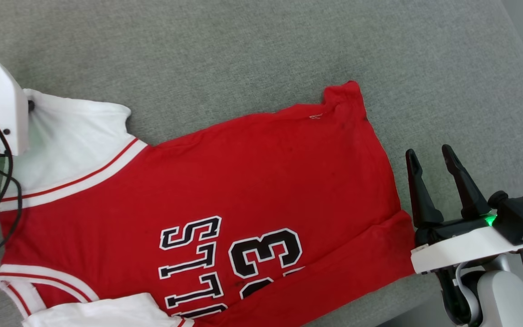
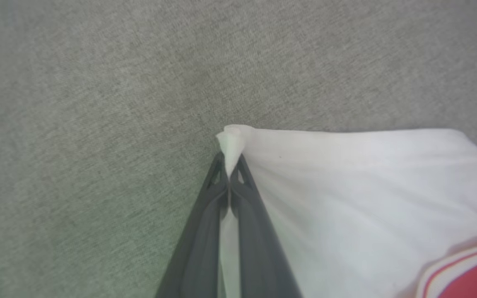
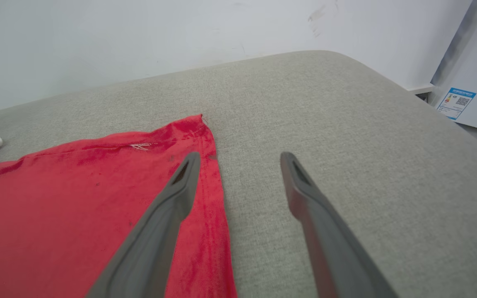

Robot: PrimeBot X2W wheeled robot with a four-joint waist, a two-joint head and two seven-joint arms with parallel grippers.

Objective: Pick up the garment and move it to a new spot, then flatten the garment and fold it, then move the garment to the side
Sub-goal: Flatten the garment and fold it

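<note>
Across the grey upholstered cushion [image 1: 261, 45] the red Bulls jersey [image 1: 243, 172] lies nearly flat, so the right gripper [image 1: 428, 151], fingers spread beside the hem, should probably steady it while the left gripper [image 2: 229, 163], fingers pinched on the white sleeve corner [image 2: 232, 138], draws gently outward.

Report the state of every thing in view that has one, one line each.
jersey: lying spread on the cushion, one edge folded over part of the lettering.
sleeve: white, its corner pinched and bunched.
left gripper: shut on the sleeve's corner.
right gripper: open, empty, at the jersey's hem.
</note>
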